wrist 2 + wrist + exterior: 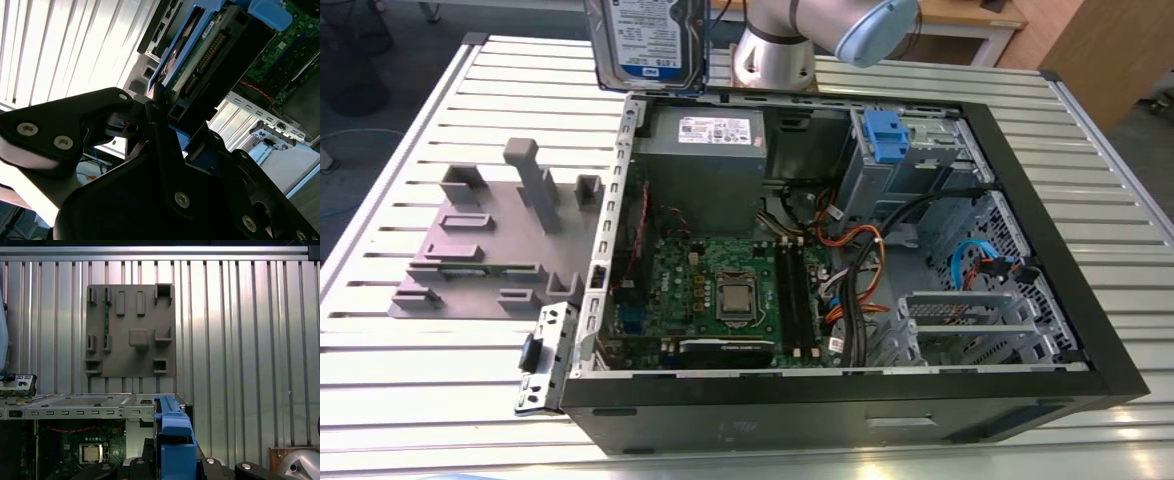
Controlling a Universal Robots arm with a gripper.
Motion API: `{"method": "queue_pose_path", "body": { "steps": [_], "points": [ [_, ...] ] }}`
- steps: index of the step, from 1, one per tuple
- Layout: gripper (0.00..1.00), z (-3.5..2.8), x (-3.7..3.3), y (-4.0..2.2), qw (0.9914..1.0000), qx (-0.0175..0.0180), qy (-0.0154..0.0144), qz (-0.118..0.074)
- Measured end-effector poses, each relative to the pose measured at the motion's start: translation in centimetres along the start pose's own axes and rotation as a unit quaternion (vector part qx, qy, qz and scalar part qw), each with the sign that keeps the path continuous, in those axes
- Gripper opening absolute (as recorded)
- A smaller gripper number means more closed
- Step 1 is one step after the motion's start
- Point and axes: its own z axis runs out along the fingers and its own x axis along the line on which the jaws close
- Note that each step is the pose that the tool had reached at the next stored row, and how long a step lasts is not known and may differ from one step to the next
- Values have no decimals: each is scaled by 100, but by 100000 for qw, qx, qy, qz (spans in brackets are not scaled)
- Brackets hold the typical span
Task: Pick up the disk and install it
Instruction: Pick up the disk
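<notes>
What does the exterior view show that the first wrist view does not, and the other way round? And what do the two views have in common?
The exterior view adds the labelled face of the disk, held in the air at the far edge of the open computer case, plus the arm, the blue bracket in the drive bay and the power supply. The first wrist view adds the disk edge-on, with its blue rail up close. Both share the grey slotted holder on the ribbed table and the processor socket.
</notes>
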Motion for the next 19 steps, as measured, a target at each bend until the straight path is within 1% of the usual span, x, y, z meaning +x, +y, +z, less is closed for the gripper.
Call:
{"method": "queue_pose_path", "body": {
  "steps": [19],
  "points": [
    [37, -2, -2, -55, 100000, 0, 8, 1]
  ]
}}
